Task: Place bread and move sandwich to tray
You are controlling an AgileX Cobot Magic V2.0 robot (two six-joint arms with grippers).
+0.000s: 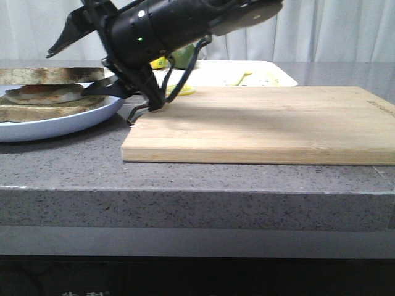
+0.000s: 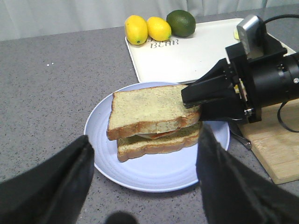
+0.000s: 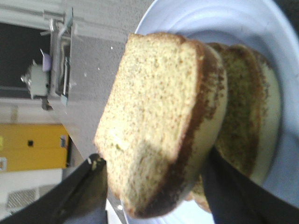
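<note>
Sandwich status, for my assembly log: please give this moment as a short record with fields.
top bread: lying on the egg, right edge between the right gripper's fingers
right gripper: at the slice's edge, grip unclear
left gripper: open, empty, above the plate's near side
sandwich: stacked on the pale-blue plate
tray: behind the plate, no sandwich on it
fruit: two lemons and a lime at the tray's far edge
cutting board: a lemon slice on it

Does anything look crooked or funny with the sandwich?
A little. The top brown-crusted bread slice sits tilted and slid sideways over the egg sandwich on the round pale-blue plate, with the right hand at its edge.
</note>
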